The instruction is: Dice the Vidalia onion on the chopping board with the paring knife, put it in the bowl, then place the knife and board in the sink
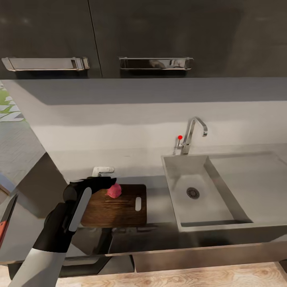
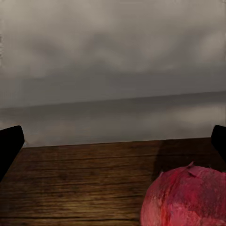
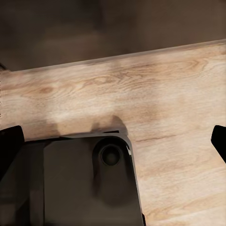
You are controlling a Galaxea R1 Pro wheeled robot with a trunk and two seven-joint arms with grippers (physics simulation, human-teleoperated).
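Note:
The brown chopping board point(image 1: 119, 209) lies on the grey countertop point(image 1: 157, 199) left of the sink point(image 1: 223, 207). A pink-red onion point(image 1: 114, 191) rests on the board's far edge. My left gripper point(image 1: 107, 182) hovers right at the onion and stands open; in the left wrist view its dark fingers point(image 2: 10, 146) are spread wide, with the onion point(image 2: 188, 197) low between them over the board point(image 2: 70, 179). The white bowl point(image 1: 103, 170) peeks out behind the gripper. The paring knife point(image 1: 7, 217) lies at the far left edge. My right gripper point(image 3: 113, 141) is open over the floor.
A chrome faucet point(image 1: 191, 135) stands behind the sink basin, which has a drain point(image 1: 193, 193) and a flat draining area to its right. Dark upper cabinets point(image 1: 143, 36) hang overhead. The right wrist view looks down on light wood floor point(image 3: 165, 94) and the robot's dark base point(image 3: 84, 179).

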